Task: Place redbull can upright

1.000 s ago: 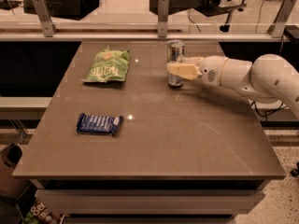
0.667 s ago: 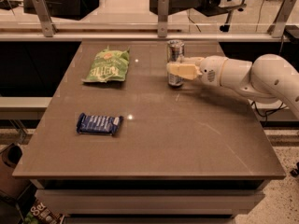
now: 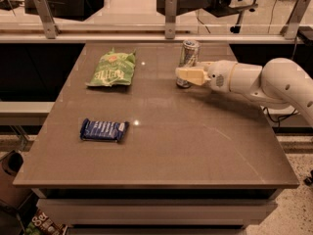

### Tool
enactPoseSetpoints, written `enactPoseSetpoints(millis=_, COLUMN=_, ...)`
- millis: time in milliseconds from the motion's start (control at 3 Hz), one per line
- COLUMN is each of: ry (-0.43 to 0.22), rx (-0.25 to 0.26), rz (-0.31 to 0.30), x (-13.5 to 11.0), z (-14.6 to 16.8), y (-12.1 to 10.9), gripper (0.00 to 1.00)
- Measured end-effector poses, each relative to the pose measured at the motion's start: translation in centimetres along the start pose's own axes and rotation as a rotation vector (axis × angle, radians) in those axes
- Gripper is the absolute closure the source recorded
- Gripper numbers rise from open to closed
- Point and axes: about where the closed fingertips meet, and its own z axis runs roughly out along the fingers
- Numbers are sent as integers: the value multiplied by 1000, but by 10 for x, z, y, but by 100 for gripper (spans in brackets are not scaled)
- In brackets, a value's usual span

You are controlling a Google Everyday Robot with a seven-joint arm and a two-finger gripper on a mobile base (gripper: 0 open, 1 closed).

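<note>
**Can leaning at the back of the table, my gripper low at its side**

My end effector point(image 3: 187, 76) reaches in from the right and is closing around the lower half of the can point(image 3: 189, 50). One pad lies over the side facing the camera and the other is hidden behind the can. The can leans to the right with its shiny top uppermost. Its base appears to meet the table point(image 3: 195, 146) near the far edge, right of centre.

I judge the can to be light, and lighter still if it is empty. Its thin metal wall is stiff along its length but would dent under a hard squeeze. The surface is smooth and probably slippery, so it could turn or slide between my pads. Being tall and narrow, it would tip at a small sideways nudge. The best hold is across the round body at about mid-height, square to its axis, with only enough pressure to keep it from slipping. My gripper now sits a little below that. When I let go, I should open evenly and back straight away to the right, so neither pad drags it over.

My arm point(image 3: 274, 80) runs off to the right. The green chip bag point(image 3: 112, 68) lies flat well to the left of the can, and the blue snack bar point(image 3: 104, 129) lies nearer the front left. Both are well apart from my path.
</note>
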Motion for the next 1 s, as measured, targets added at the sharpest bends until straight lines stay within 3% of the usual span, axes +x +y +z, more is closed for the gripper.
enactPoseSetpoints(millis=667, ry=1, rx=-9, rz=-1, x=0, z=5, y=4, gripper=84)
enactPoseSetpoints(millis=1000, ry=2, rx=-13, rz=-1, x=0, z=7, y=5, gripper=100)
